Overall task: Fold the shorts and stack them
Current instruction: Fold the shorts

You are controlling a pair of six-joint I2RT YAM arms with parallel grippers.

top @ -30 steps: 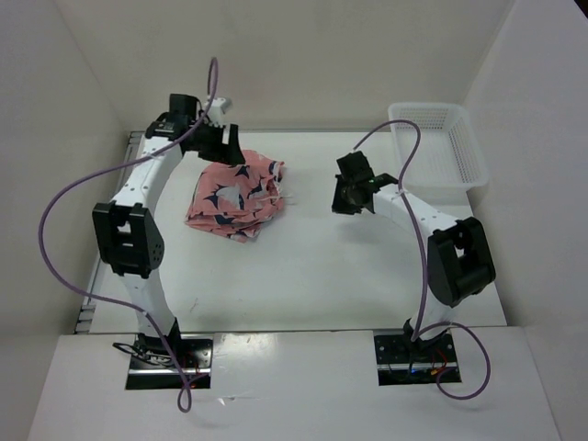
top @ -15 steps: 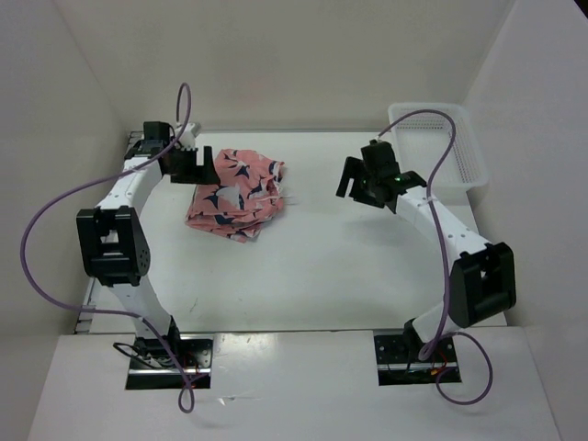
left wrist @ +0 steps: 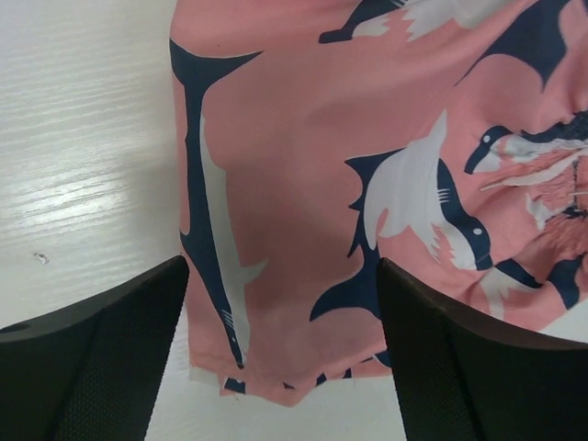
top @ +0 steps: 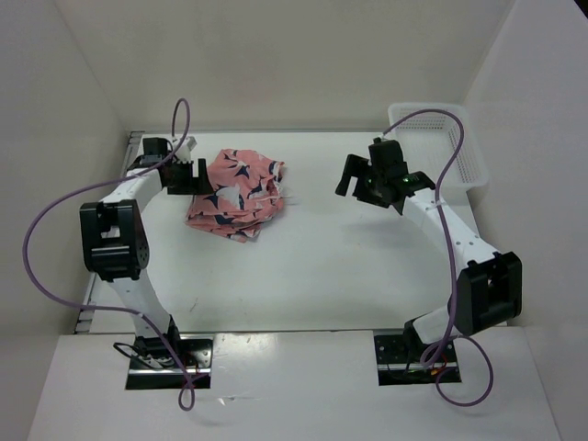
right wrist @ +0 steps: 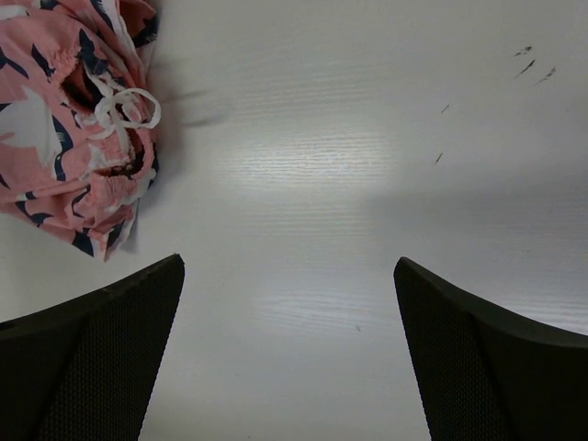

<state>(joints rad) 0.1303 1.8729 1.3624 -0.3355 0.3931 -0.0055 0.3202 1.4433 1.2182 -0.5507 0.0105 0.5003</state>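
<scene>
The shorts [top: 237, 193], salmon-pink with navy and white shapes, lie crumpled in a pile on the white table, left of centre. My left gripper [top: 196, 173] stands open just off the pile's left edge. In the left wrist view the pink cloth [left wrist: 322, 184] fills the space ahead of the open gripper [left wrist: 283, 349], and nothing is clamped. Well to the right of the pile, my right gripper [top: 363, 188] is open over bare table. The right wrist view has the shorts [right wrist: 78, 129], with their white drawstring, at the far left beyond that gripper [right wrist: 289, 354].
A white mesh basket [top: 439, 147] stands at the back right corner of the table [top: 322, 266]. White walls close in the table on the left, back and right. Purple cables loop over both arms.
The left gripper has drawn back to the left and come down beside the pile. The right gripper has opened and moved right, away from the shorts, its arm swinging outward.
</scene>
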